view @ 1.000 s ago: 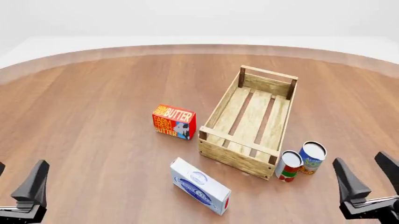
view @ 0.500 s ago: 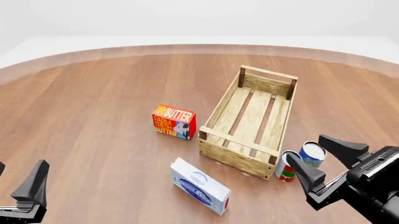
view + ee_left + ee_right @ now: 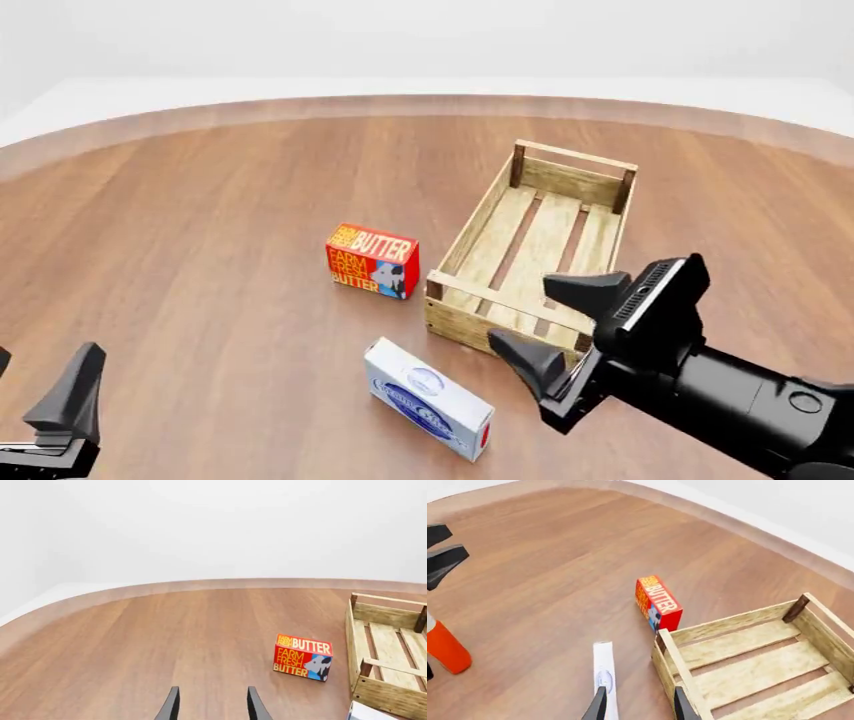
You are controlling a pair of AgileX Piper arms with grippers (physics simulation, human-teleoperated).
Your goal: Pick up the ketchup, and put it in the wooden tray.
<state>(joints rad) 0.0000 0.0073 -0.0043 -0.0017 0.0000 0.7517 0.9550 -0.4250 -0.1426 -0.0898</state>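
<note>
No ketchup shows in any view; in the right wrist view, the orange-red shape at the frame's edge is part of the left end effector (image 3: pixel 437 550), whose dark fingers appear just beyond it. The front view does not show it. The left end effector's fingers are parted and empty. The right end effector (image 3: pixel 554 320), also spread and empty, hovers over the near end of the wooden tray (image 3: pixel 534 250). Between them lie the white box (image 3: pixel 427 398) and the butter box (image 3: pixel 372 261), neither blocking a left-arm reach.
</note>
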